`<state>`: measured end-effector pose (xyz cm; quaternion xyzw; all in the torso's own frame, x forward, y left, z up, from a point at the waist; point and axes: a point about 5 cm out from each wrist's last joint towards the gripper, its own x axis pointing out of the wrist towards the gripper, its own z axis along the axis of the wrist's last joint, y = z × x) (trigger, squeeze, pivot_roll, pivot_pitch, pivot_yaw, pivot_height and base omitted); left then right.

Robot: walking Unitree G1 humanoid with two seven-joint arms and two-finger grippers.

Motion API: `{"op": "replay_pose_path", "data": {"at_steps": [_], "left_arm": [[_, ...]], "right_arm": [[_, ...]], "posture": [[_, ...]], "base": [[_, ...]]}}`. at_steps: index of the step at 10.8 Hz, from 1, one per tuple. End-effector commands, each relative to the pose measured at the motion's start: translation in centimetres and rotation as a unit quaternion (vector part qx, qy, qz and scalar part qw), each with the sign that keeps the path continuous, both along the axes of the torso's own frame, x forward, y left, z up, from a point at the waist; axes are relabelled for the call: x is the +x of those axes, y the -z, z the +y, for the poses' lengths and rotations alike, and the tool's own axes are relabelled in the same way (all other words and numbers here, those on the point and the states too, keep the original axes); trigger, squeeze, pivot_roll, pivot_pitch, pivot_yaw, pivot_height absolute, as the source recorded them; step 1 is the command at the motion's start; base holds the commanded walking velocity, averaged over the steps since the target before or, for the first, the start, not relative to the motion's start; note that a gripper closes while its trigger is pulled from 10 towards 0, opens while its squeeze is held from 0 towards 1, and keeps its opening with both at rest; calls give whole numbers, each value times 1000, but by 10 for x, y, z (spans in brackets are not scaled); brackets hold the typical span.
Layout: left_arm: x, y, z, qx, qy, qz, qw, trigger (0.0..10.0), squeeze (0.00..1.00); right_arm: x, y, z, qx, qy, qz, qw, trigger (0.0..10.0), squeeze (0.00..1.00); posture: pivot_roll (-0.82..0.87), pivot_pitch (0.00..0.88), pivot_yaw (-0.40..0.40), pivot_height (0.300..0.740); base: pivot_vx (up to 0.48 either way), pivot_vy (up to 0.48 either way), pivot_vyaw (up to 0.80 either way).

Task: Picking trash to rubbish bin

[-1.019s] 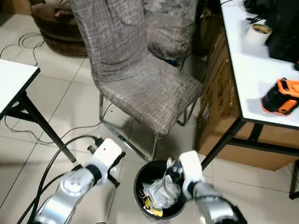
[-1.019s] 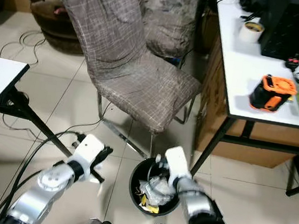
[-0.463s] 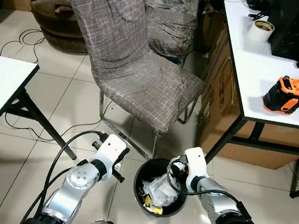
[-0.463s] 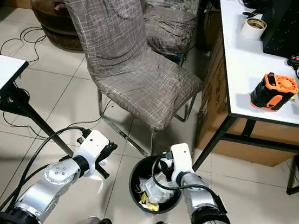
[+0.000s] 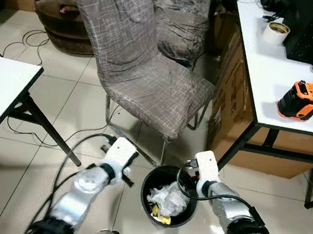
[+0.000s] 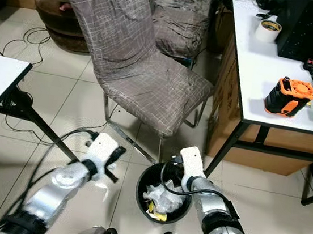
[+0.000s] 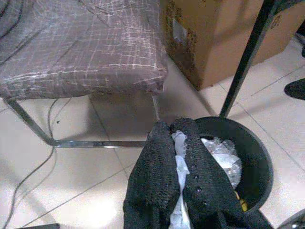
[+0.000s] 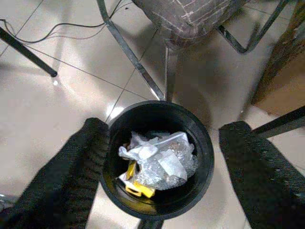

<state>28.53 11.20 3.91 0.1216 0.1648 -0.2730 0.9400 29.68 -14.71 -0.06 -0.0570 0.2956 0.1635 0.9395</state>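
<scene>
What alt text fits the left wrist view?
The left hand, fingers shut on a scrap of white trash, is beside a black rubbish bin holding crumpled plastic. A grey-covered chair and cardboard box stand behind.

White scrap (image 7: 177, 157) mostly behind fingers (image 7: 157, 181)

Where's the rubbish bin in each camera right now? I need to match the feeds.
Left eye: bin at bottom centre, between the two arms.
Right eye: bin at bottom centre, just below the chair's front leg.
Left wrist: bin at lower right, behind the left gripper, which pinches white trash.
Right wrist: bin at centre, framed by the open right gripper.
Shared landmark: the chair.
</scene>
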Motion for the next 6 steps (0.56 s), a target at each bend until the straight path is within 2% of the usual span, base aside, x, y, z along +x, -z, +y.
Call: {"op": "replay_pose_path", "data": {"at_steps": [1,2,3,5,6], "left_arm": [[-1,12,-16,-4,32,31,999,10000,0],[-1,18,-28,6,61,46,997,10000,0],[-1,24,-46,11,94,63,994,10000,0],[7,14,-79,-20,118,67,991,10000,0],[10,8,-88,-33,124,62,990,10000,1000]], "right_arm": [[-6,0,-5,-6,-11,-7,1000,10000,0],[-12,-3,-10,-14,-29,-21,999,10000,0],[-34,-12,-22,-19,-51,-33,998,10000,0],[-86,-36,-38,-2,-69,-33,997,10000,0],[-109,-45,-43,7,-63,-22,998,10000,0]], "posture": [[-100,143,19,740],[-115,147,21,740],[-170,147,43,740],[-238,155,69,740],[-248,153,73,740]], "base": [[0,0,0],[0,0,0],[0,0,0],[0,0,0],[0,0,0]]}}
